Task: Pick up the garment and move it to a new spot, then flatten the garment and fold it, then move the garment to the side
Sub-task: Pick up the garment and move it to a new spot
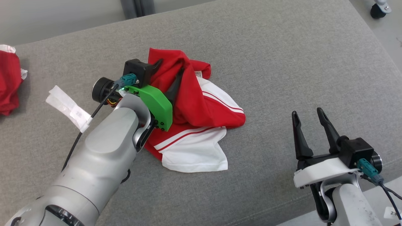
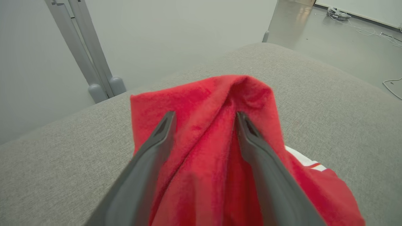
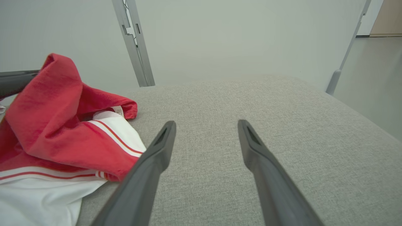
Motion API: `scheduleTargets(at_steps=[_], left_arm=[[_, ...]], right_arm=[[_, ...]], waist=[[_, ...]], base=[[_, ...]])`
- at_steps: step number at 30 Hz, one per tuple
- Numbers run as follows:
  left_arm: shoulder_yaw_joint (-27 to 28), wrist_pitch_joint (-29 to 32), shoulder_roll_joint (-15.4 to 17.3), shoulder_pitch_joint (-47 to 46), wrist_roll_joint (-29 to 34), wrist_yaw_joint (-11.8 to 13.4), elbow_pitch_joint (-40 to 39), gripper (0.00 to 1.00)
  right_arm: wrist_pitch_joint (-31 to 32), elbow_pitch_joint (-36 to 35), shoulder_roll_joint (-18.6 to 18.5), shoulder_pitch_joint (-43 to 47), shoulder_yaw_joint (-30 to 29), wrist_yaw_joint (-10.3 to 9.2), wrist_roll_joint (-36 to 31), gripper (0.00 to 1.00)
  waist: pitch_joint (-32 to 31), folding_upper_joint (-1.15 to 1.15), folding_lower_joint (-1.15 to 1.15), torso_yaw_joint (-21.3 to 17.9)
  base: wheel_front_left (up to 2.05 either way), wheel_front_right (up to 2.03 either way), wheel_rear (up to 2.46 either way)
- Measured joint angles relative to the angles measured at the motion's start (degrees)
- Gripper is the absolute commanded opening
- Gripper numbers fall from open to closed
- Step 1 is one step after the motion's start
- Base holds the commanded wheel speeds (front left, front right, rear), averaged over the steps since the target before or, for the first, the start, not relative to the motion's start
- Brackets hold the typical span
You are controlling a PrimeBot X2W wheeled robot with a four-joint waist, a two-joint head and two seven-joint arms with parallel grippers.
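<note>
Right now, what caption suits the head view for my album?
Open left gripper straddles a raised fold of the red-and-white garment on a grey cushion; right gripper open, apart.

Grey woven-fabric surface, padded, with rounded edges. A red and white garment lies crumpled on it. The red part is bunched up in a peak between the spread fingers of the left pincer. The white part with red stripes lies flatter, back toward that pincer's base. The heap is left of the right pincer and apart from it; grey fabric lies under and ahead of that pincer. A red cloth lies at the surface edge, well left of the left pincer.
</note>
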Motion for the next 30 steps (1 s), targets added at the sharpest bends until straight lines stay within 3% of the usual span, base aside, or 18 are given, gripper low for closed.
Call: scheduleTargets(at_steps=[8, 14, 21, 26, 30], left_arm=[[1.3, -1.8, -0.9, -0.5, 0.6, -0.5, 1.9, 1.00], [5.4, -2.1, -1.2, 2.4, 2.0, 0.1, -2.9, 1.00], [11.3, -2.1, -0.6, 13.9, 5.0, 3.3, -11.2, 1.00], [18.4, -2.2, -0.1, 24.7, 10.5, 6.8, -22.1, 1.00], [22.3, -2.1, -0.6, 33.1, 13.5, 8.3, -26.4, 1.00]], right_arm=[[0.0, -0.1, 0.0, 0.0, -1.6, 0.00, -1.1, 1.00], [0.0, -0.4, 0.0, 1.1, -3.3, -0.01, -2.4, 1.00], [0.0, -0.2, 0.0, 3.9, -4.3, -0.01, -2.6, 1.00], [0.0, -0.1, 0.0, 6.4, -4.5, -0.01, -1.7, 1.00], [0.0, -0.6, 0.0, 8.1, -4.5, 0.00, -0.9, 1.00]], waist=[[-0.9, 0.00, 0.00, 2.6], [-4.4, 0.00, 0.00, 5.6], [-8.6, 0.00, 0.00, 9.7], [-11.2, 0.00, 0.00, 12.8], [-12.8, 0.00, 0.00, 14.7]], base=[[0.00, 0.00, 0.00], [0.00, 0.00, 0.00], [0.00, 0.00, 0.00], [0.00, 0.00, 0.00], [0.00, 0.00, 0.00]])
